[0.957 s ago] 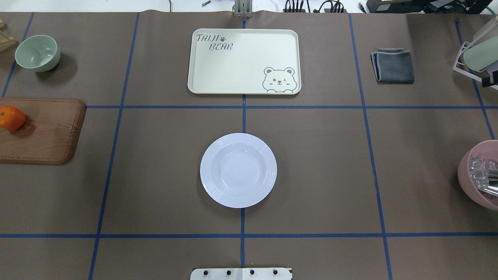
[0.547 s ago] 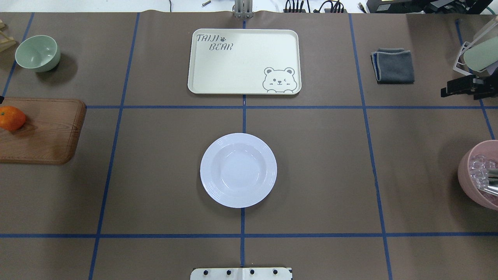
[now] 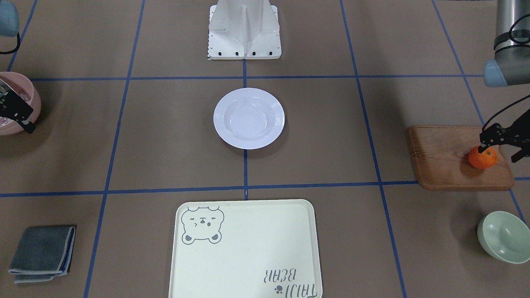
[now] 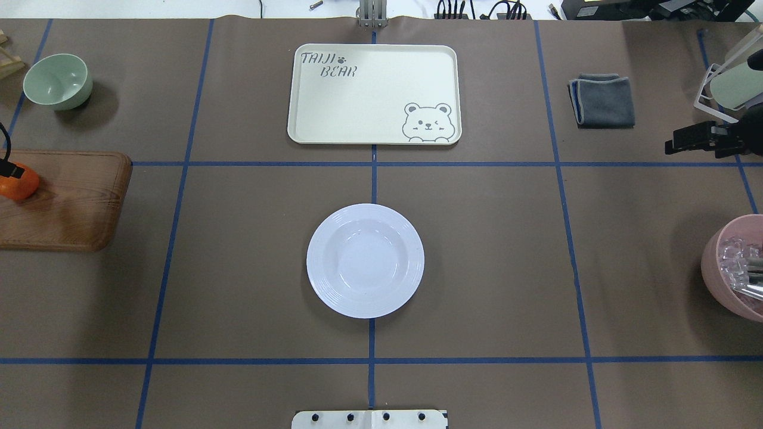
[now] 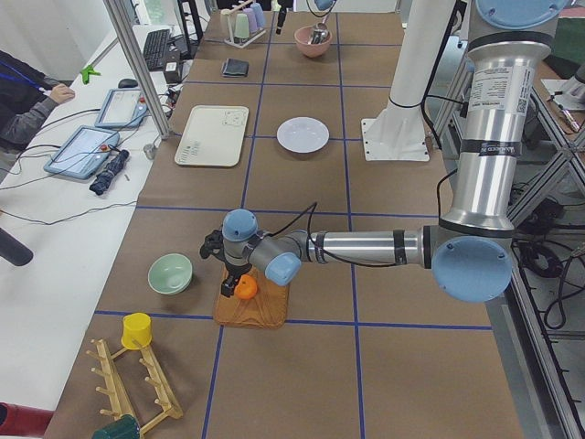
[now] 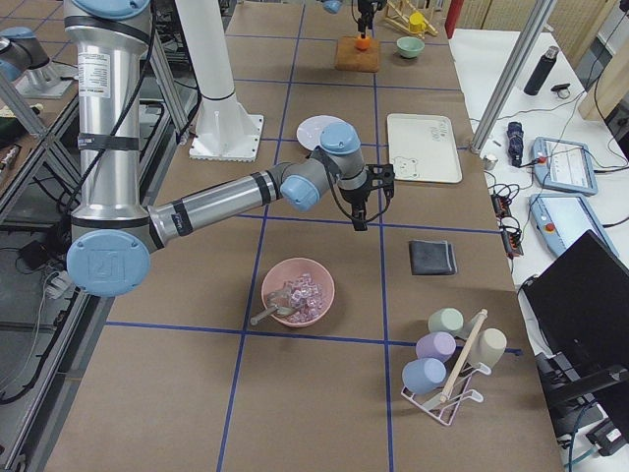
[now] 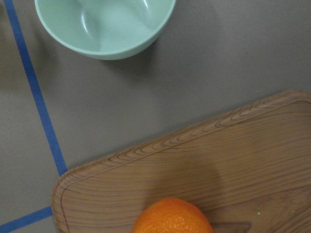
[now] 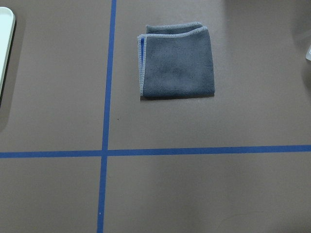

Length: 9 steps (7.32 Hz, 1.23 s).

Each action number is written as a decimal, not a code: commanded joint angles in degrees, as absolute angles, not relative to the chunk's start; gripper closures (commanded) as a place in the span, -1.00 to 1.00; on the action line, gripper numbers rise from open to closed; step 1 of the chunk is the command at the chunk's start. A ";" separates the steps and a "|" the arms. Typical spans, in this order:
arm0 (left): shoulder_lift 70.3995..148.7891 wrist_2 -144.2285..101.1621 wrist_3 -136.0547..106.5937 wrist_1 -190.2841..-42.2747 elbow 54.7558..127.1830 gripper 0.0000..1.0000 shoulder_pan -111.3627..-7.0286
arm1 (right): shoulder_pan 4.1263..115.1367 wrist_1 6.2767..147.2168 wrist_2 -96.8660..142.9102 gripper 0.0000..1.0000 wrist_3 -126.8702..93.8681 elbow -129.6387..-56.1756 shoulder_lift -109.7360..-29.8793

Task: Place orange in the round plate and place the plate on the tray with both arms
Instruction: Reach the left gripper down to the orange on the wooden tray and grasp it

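Orange sits on the board at my far left, just below the left gripper, jaws apart, so that arm takes it; right gripper, also apart, hangs well across the table.

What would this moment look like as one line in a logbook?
left gripper: open above orange on wooden board | right gripper: open, empty | round plate: empty | tray: empty
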State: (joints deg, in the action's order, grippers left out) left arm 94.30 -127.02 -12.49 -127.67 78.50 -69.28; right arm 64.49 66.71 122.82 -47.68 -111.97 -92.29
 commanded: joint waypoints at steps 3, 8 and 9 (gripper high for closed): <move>94.48 -126.48 -14.41 -131.38 74.98 -0.97 -65.92 | 63.90 66.71 122.17 -1.00 -47.72 -111.97 -92.29; 96.58 -130.83 -14.59 -128.98 78.72 1.00 -66.53 | 63.72 65.05 122.26 -1.00 -47.64 -111.89 -92.28; 99.72 -131.39 -14.76 -119.28 83.97 1.00 -67.49 | 63.72 62.86 122.26 -1.00 -47.64 -111.62 -92.37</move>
